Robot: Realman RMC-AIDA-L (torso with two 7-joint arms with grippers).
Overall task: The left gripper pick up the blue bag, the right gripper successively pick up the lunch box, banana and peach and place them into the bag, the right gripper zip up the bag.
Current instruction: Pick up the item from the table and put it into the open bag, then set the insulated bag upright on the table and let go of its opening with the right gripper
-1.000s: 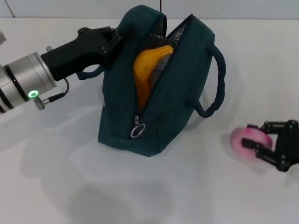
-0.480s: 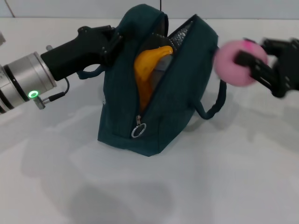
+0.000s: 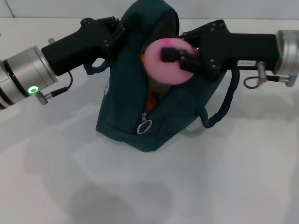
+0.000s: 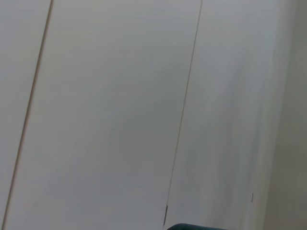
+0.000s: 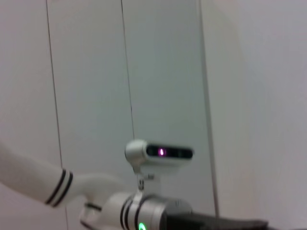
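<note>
Peach step: the right claw (image 3: 180, 59), clamped on the round pink peach (image 3: 166, 60), hovers over the dark blue fabric bag (image 3: 135, 116) gripped by the left claw (image 3: 117, 32); next, lower and release inside.

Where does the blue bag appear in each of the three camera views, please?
Head view: blue bag stands centre, left gripper gripping its top edge, right gripper holding the peach at its opening.
Left wrist view: only a dark sliver at the bottom edge.
Right wrist view: not visible.
Shared landmark: the bag's top edge, in the head and left wrist views.
</note>
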